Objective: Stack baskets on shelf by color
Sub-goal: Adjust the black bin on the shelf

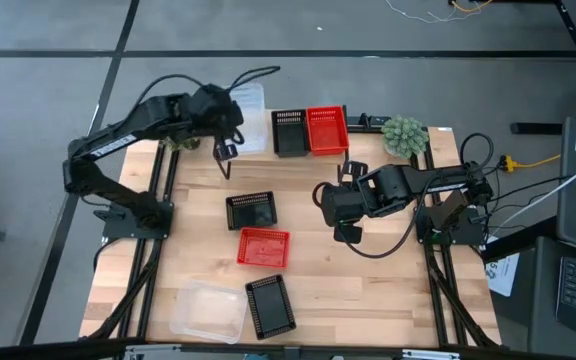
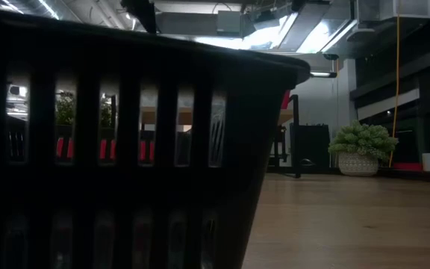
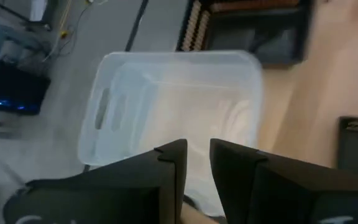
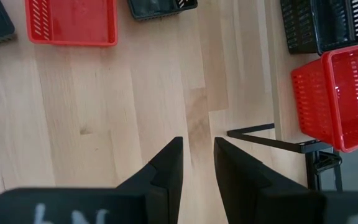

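Observation:
At the table's far edge the shelf carries a clear basket, a black basket and a red basket side by side. On the tabletop lie a black basket, a red basket, another black basket and a clear basket. My left gripper hangs just in front of the shelf's clear basket, narrowly open and empty. My right gripper hovers over bare wood right of the loose baskets, narrowly open and empty.
Potted plants stand at the shelf's right end and left end. In the low view a black basket fills the left half. A black shelf leg lies close ahead of my right gripper. Bare wood stretches along the table's right side.

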`<control>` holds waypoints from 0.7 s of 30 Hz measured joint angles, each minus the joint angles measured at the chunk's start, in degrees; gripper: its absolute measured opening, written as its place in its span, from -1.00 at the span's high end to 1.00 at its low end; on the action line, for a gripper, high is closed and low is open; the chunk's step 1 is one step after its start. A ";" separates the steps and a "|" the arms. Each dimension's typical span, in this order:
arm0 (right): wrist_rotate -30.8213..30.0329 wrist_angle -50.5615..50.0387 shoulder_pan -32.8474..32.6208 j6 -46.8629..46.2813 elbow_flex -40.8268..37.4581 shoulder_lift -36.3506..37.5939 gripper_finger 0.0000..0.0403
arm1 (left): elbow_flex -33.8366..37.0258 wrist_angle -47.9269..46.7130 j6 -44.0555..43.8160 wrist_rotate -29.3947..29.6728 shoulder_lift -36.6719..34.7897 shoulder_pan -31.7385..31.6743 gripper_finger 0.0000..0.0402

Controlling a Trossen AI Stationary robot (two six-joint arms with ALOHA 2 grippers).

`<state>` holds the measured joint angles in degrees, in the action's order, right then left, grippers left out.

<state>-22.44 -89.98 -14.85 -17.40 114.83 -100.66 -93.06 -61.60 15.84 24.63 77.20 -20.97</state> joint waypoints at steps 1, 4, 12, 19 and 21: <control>0.00 0.11 -0.01 0.16 0.00 0.00 0.55 | 0.02 -0.69 -1.61 -0.39 -0.78 1.08 0.69; -0.12 1.88 0.04 1.58 0.00 0.00 0.55 | 0.01 -2.48 -7.17 -3.51 -3.12 3.94 0.69; -1.69 13.13 0.74 6.69 0.02 -2.08 0.55 | 2.29 -10.32 -10.59 -16.23 -7.18 11.98 0.69; -1.62 19.58 3.88 13.45 0.02 -9.39 0.55 | 17.40 1.25 -14.68 -17.91 -15.12 20.03 0.69; -2.43 18.92 5.69 13.43 0.02 -11.48 0.55 | 21.81 3.83 -17.78 -17.87 -17.73 21.74 0.69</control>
<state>-24.87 -71.06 -9.17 -3.97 114.85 -112.14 -71.24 -57.77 -1.94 6.75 59.47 0.77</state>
